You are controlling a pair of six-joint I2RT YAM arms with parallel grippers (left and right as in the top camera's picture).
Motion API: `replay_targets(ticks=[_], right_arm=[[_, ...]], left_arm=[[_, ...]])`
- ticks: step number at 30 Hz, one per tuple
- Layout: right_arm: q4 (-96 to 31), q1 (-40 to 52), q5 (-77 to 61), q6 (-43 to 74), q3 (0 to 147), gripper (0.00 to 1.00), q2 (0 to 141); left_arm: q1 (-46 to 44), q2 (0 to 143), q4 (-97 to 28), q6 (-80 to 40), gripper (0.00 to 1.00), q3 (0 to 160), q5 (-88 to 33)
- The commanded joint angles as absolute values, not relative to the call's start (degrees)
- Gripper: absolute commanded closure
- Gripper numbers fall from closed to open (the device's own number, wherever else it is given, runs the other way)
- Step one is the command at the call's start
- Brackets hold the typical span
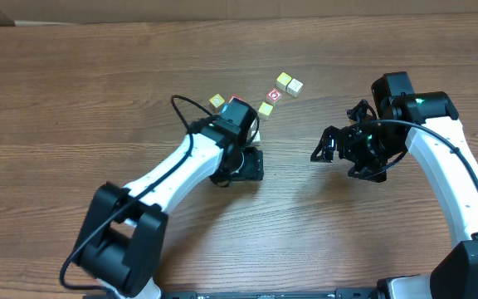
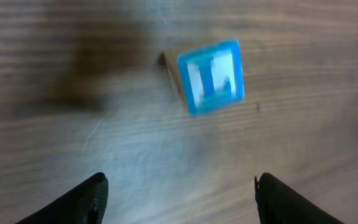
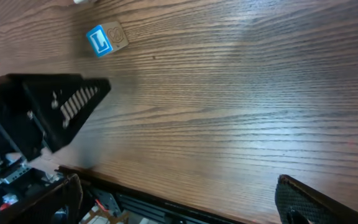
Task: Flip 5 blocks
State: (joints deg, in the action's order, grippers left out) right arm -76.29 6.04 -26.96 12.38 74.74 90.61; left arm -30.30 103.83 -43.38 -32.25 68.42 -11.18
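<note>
**Left end effector** (image 2: 180,186): fingers apart, nothing between them. Only the two dark fingertips (image 2: 93,198) show, one at each bottom corner of my left wrist view, over bare desk (image 2: 73,143).

**L block** (image 2: 211,76): lies on the desk ahead of my left fingertips, clear of both and untouched. The face toward the wrist camera is white with a blue border and a blue L, turned a little off square. A sliver of pale wood side shows along its left edge. This view is blurred, so I cannot read anything finer.

**Same block, right wrist view:** it sits near the top left corner. The blue L face is on one side, and beside it is a pale wood face with a line drawing I cannot make out.

**Overhead:** I cannot pick out the L block here. My left arm (image 1: 181,162) reaches in from the lower left.
- Just beyond its wrist lies a yellow-faced block (image 1: 217,100).
- To the right are a second yellow block (image 1: 265,109) and, close beside it, a red-and-white block (image 1: 275,95).
- Farther back, a pair of pale blocks (image 1: 289,83) sit touching or nearly so.

**Right end effector** (image 3: 194,134): fingers spread wide and empty, over bare desk on the right side, well apart from every block.
</note>
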Motion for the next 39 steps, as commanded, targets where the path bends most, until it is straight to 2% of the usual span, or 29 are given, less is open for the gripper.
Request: replay_targets(ticks=[1,6,14,18,23,31,37,39], right_arm=[[-76.14,5.82,-25.45,11.90,76.20,0.00,90.24],[-75.68,5.82,-25.12,11.22,76.20,0.00,90.24],[-75.35,5.82,-25.12,10.39,76.20,0.00,90.24],[-75.31,5.82,-25.12,10.39,76.20,0.00,90.24],[-75.31,5.82,-25.12,10.41,76.20,0.00,90.24],[-75.35,5.82,-25.12,10.41,76.20,0.00,90.24],[-75.40,5.82,-25.12,10.41,76.20,0.00,90.24],[-75.40,5.82,-25.12,10.41,76.20,0.00,90.24]], left_arm=[[-29.91,106.34,-41.43,-39.00,0.32,70.08,-8.78],[-29.95,109.54,-40.14,-39.27,0.43,73.34,-7.51],[-30.04,113.14,-40.01,-39.03,0.36,77.97,-7.33],[-30.04,114.59,-40.47,-39.05,0.46,77.97,-7.53],[-30.04,116.84,-41.34,-39.05,0.47,77.97,-8.71],[-30.04,117.03,-41.43,-39.00,0.60,78.30,-8.84],[-30.02,117.01,-44.27,-37.58,0.81,79.83,-8.34],[-30.02,116.99,-46.74,-37.04,0.84,81.49,-6.81]])
